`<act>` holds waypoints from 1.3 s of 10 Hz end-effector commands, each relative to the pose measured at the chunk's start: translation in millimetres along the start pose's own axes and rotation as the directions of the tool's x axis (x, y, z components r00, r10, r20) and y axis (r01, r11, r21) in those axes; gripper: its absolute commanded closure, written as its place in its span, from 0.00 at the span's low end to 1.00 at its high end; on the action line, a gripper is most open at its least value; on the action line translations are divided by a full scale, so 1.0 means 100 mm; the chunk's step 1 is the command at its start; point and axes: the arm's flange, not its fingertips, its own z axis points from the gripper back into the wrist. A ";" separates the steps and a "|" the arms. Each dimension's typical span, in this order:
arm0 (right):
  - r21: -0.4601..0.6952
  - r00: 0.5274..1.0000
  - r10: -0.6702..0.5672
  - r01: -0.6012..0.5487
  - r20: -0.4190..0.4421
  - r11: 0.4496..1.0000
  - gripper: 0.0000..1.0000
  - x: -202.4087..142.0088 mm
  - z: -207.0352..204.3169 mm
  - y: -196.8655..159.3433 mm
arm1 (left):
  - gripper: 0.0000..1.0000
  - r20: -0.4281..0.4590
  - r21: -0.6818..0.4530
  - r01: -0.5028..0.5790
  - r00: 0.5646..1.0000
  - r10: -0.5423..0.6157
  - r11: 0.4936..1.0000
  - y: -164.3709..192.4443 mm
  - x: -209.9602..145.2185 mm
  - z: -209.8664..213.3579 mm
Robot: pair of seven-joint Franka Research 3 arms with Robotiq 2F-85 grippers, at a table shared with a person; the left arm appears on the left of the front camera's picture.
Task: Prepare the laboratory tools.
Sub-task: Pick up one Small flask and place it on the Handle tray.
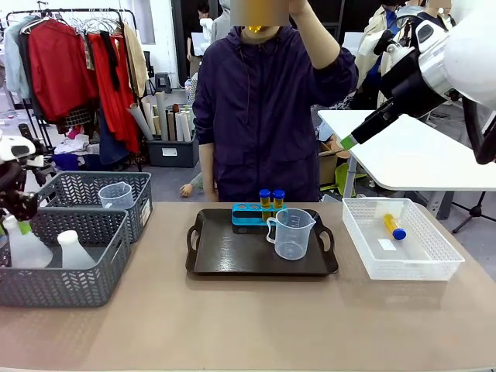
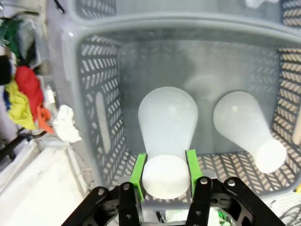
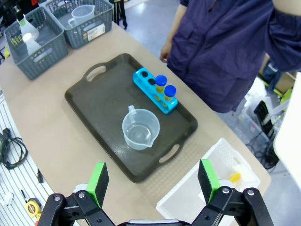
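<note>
My left gripper (image 1: 19,223) (image 2: 164,162) reaches down into the near grey basket (image 1: 74,287) and is shut on the neck of a whitish conical flask (image 1: 23,248) (image 2: 167,117), a green pad on each side. A second flask (image 1: 74,249) (image 2: 242,122) stands beside it. On the dark tray (image 1: 225,252) (image 3: 103,101) stand a clear beaker (image 1: 291,232) (image 3: 140,129) and a blue rack (image 1: 246,215) (image 3: 146,77) with two blue-capped amber tubes (image 1: 271,199) (image 3: 165,88). Another tube (image 1: 394,226) lies in the white basket (image 1: 434,260). My right gripper (image 1: 349,142) (image 3: 153,173) hangs open high above the table's right side.
A second grey basket (image 1: 81,186) behind the first holds another clear beaker (image 1: 116,194). A person stands at the far edge behind the tray with one arm raised, holding something small and amber (image 1: 256,29). A white side table (image 1: 418,155) stands at the back right.
</note>
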 end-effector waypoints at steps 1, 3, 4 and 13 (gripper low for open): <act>0.013 1.000 0.002 -0.002 0.007 1.000 0.00 0.00 0.00 -0.01 | 1.00 0.003 0.003 -0.007 1.000 0.007 1.000 -0.11 -0.04 0.41; 0.013 1.000 0.002 -0.002 0.007 1.000 0.00 0.00 0.00 -0.01 | 1.00 0.009 0.064 -0.019 1.000 0.018 0.998 -0.25 -0.07 0.87; 0.013 1.000 0.002 -0.002 0.007 1.000 0.00 0.00 0.00 -0.01 | 1.00 0.012 0.068 -0.015 1.000 0.014 0.998 -0.32 -0.11 1.10; 0.013 1.000 0.002 -0.002 0.007 1.000 0.00 0.00 0.00 -0.01 | 1.00 0.155 0.125 0.089 0.982 -0.108 0.988 -0.82 -0.14 2.43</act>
